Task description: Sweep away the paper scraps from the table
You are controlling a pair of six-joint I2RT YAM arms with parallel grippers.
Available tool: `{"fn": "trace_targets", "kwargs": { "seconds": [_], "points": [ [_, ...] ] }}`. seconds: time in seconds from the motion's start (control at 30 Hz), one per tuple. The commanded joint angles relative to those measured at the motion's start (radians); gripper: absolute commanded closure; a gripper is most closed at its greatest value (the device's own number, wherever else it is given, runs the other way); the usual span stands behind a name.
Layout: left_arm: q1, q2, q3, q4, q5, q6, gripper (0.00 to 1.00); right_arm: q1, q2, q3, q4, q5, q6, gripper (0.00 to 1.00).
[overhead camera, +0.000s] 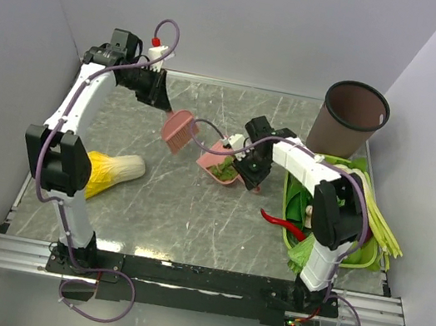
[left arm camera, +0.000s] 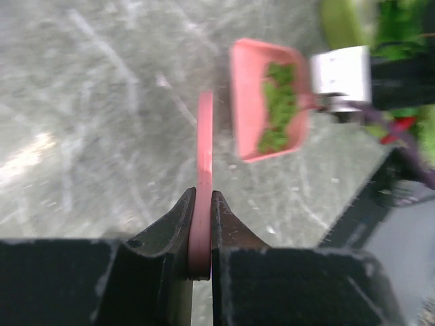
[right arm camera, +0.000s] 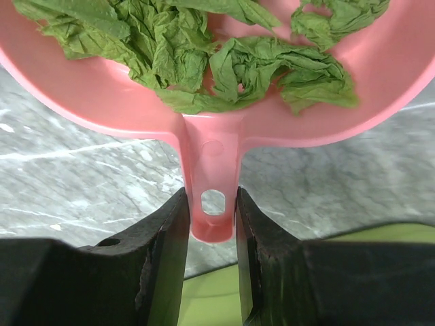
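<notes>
The paper scraps (right arm camera: 224, 61) are crumpled green bits lying inside the pink dustpan (right arm camera: 102, 102). My right gripper (right arm camera: 212, 204) is shut on the dustpan's handle and holds it just above the table (right arm camera: 81, 176). In the top view the dustpan (overhead camera: 219, 167) sits mid-table with the right gripper (overhead camera: 243, 166) to the right of it. My left gripper (overhead camera: 163, 103) is shut on a pink hand brush (overhead camera: 178, 131), held up to the left of the dustpan. The left wrist view shows the brush (left arm camera: 204, 149) edge-on in the left gripper (left arm camera: 202, 204), with the dustpan (left arm camera: 246, 102) and scraps (left arm camera: 279, 105) beyond.
A brown round bin (overhead camera: 351, 119) stands at the back right. A green tray (overhead camera: 366, 255) with pale leafy vegetables lies along the right edge, a red item (overhead camera: 279, 221) beside it. A yellow-and-white cabbage (overhead camera: 111, 171) lies at the left. A metal rail (overhead camera: 198, 278) runs along the near edge.
</notes>
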Motion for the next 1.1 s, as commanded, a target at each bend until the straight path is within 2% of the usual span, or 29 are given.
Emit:
{"fn": "trace_targets", "kwargs": {
  "seconds": [0.0, 0.17, 0.33, 0.53, 0.67, 0.83, 1.07],
  "points": [
    [0.001, -0.085, -0.023, 0.037, -0.191, 0.072, 0.99, 0.001, -0.103, 0.07, 0.01, -0.036, 0.018, 1.0],
    [0.005, -0.183, -0.112, 0.106, -0.268, 0.171, 0.99, 0.0, -0.134, 0.144, -0.067, -0.042, 0.052, 1.0],
    [0.004, -0.182, -0.115, 0.114, -0.239, 0.204, 0.99, -0.003, -0.212, 0.196, -0.111, -0.033, 0.061, 1.0],
    [0.004, -0.186, -0.112, 0.148, -0.189, 0.25, 0.99, -0.009, -0.356, 0.199, -0.119, 0.007, -0.052, 1.0],
    [0.001, -0.215, -0.135, 0.157, -0.168, 0.283, 0.99, -0.032, -0.39, 0.302, -0.182, 0.045, -0.013, 1.0],
    [-0.001, -0.283, -0.24, 0.249, -0.178, 0.223, 0.99, -0.137, -0.393, 0.408, -0.237, -0.013, 0.087, 1.0],
    [-0.028, -0.286, -0.296, 0.277, -0.193, 0.14, 0.99, -0.287, -0.427, 0.484, -0.164, 0.017, 0.214, 1.0]
  ]
}}
